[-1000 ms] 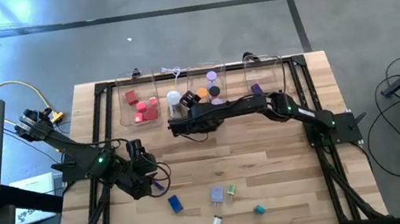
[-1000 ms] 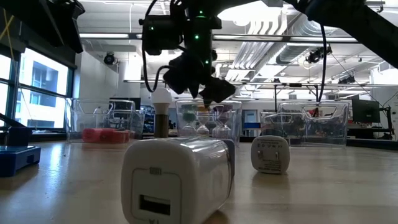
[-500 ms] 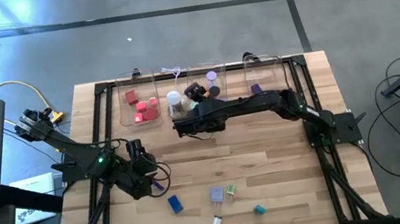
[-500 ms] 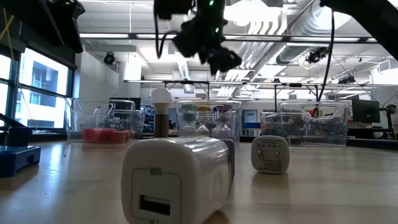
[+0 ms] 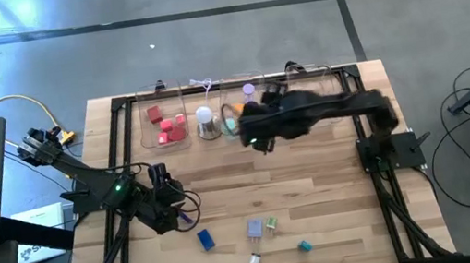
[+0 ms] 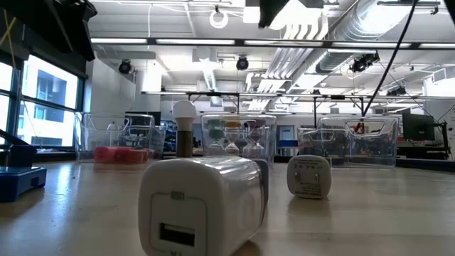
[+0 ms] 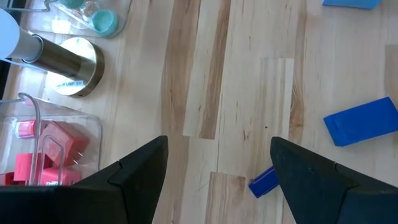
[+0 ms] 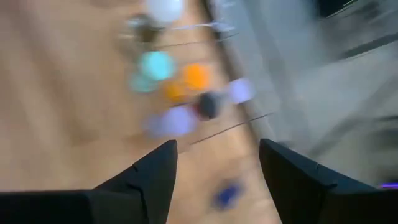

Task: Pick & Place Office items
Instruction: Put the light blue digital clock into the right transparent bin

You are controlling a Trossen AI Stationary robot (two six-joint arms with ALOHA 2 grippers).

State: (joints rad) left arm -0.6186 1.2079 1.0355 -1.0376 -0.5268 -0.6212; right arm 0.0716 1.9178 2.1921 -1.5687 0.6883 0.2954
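The office items were small bright pieces; red blocks (image 5: 166, 126) sat in a clear bin (image 5: 165, 144) at the table's far edge; a blue block (image 5: 205, 239) lay loose near the front; the right gripper (image 5: 255, 138) hung by the bins, fingers apart, empty; the left gripper (image 5: 185, 218) waited, spread wide.

Bright room, ceiling lights (image 6: 213, 43) glare. Right arm (image 5: 325, 110) blurry by the bins (image 5: 164, 123); right wrist pic all smeared.
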